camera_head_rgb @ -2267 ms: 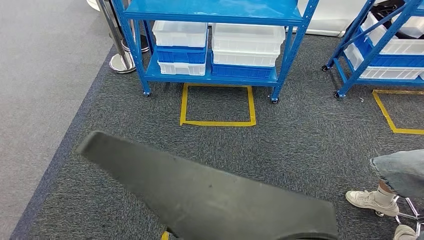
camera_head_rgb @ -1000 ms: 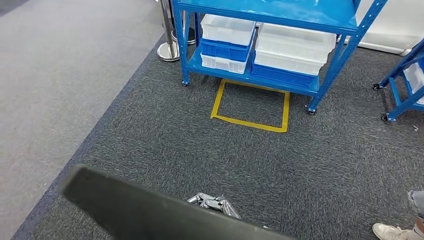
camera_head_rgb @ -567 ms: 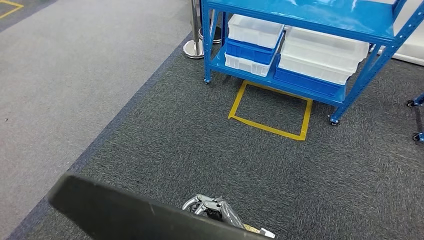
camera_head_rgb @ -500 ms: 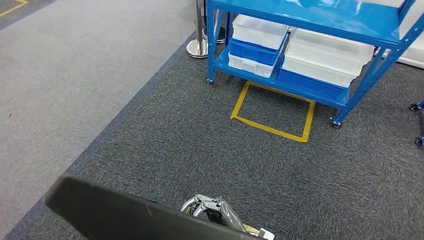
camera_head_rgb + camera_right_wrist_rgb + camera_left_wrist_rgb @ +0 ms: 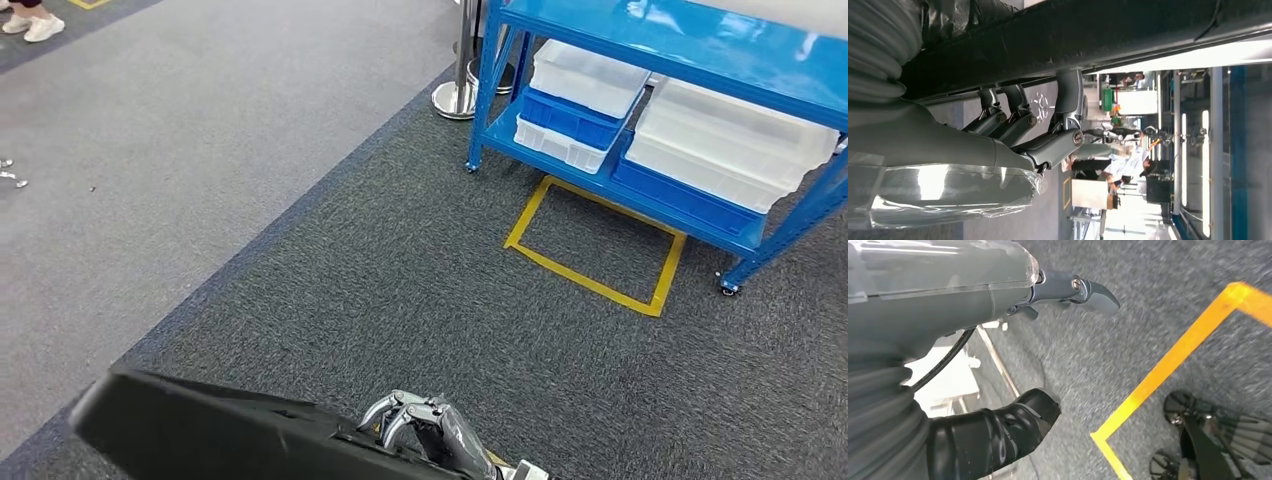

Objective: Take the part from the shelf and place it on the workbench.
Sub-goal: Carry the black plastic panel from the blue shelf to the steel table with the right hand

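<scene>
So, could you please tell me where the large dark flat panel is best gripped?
Along its long thin edge, coming from underneath: the large dark flat panel is broad and thin, too wide to span, so only an edge offers purchase. The right hand grips it that way, fingers hooked over the edge.
</scene>
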